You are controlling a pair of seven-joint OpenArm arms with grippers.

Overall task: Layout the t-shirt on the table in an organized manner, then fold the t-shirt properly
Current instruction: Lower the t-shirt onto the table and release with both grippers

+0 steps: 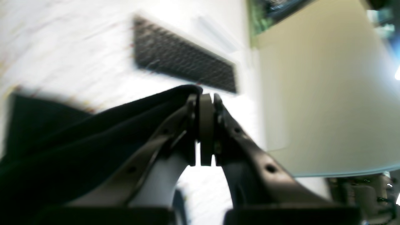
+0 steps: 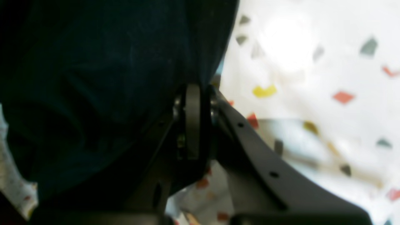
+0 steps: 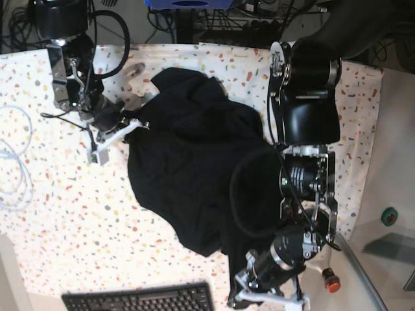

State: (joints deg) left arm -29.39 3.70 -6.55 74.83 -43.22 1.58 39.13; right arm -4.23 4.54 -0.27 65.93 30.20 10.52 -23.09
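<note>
White desk (image 3: 78,220) speckled with red, yellow, grey, green flecks. Black t-shirt (image 3: 188,168) lies crumpled across its middle, spread unevenly, bunched toward the top. Black keyboard (image 3: 139,299) sits at the bottom edge, apart from the shirt. White cable (image 3: 13,162) loops on the left edge. Plain grey side surface (image 3: 395,162) borders the right.

1. Left wrist view was motion-blurred; keyboard (image 1: 184,64) beyond the left gripper (image 1: 206,103) showed no legible keys.
2. T-shirt (image 2: 93,93) filled the frame left of the right gripper (image 2: 193,93), hiding the table (image 2: 312,93) beneath.
3. Base view cut off the keyboard's lower edge.
</note>
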